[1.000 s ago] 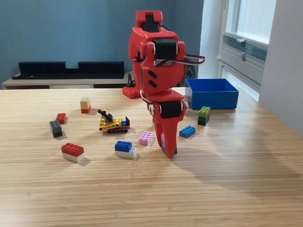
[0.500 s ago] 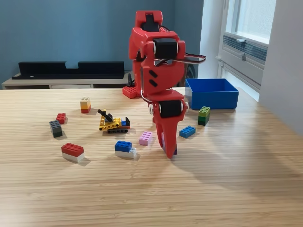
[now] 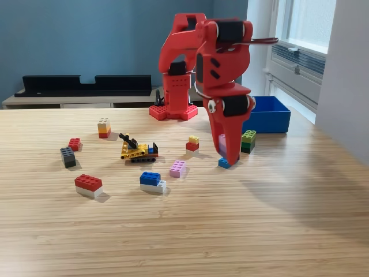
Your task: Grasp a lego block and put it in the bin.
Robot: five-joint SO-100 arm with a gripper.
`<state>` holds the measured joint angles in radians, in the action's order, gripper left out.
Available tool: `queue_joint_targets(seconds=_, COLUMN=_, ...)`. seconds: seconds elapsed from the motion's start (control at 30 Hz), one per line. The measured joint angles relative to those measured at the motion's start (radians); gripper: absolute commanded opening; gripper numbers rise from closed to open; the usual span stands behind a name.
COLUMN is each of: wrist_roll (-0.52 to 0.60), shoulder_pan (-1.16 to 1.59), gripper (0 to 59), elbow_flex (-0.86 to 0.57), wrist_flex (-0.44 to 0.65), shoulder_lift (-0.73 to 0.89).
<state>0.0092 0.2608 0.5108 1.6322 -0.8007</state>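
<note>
Since the earlier frames the red arm has been swung toward the exterior view's right and raised, so that a small yellow-on-red block, hidden before, is now uncovered.

Going from the exterior view's left across the wooden table: a dark grey block and a small red block are seen near the edge, with a red-on-white block nearer the camera. A tan-on-red block stands further back. A yellow and black tracked lego vehicle is placed near the middle, and in front of it a blue-on-white block and a pale pink block are laid.

Further to the right the gripper is pointed downward, its tip just above or touching a small blue block; contact cannot be told. A pale pink or purple object is seen between the fingers and appears to be held, though what it is cannot be made out. A green stacked block is found just to the right of the gripper.

The bin, bright blue and open-topped, is set at the far right of the table, behind the gripper, beside the window wall.
</note>
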Motion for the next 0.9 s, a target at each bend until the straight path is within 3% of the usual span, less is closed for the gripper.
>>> queue_joint_targets(seconds=0.13, wrist_roll=0.0, shoulder_pan=0.061, gripper=0.0, elbow_flex=0.043, wrist_flex=0.02, shoulder_lift=-0.084)
queue_joint_targets(seconds=0.57, wrist_roll=0.083, shoulder_pan=0.449, gripper=0.0, elbow_flex=0.397, wrist_flex=0.02, shoulder_lift=-0.532)
queue_joint_targets(seconds=0.9, wrist_roll=0.17, shoulder_pan=0.761, gripper=0.0, elbow_flex=0.541, wrist_flex=0.02, shoulder_lift=-0.612)
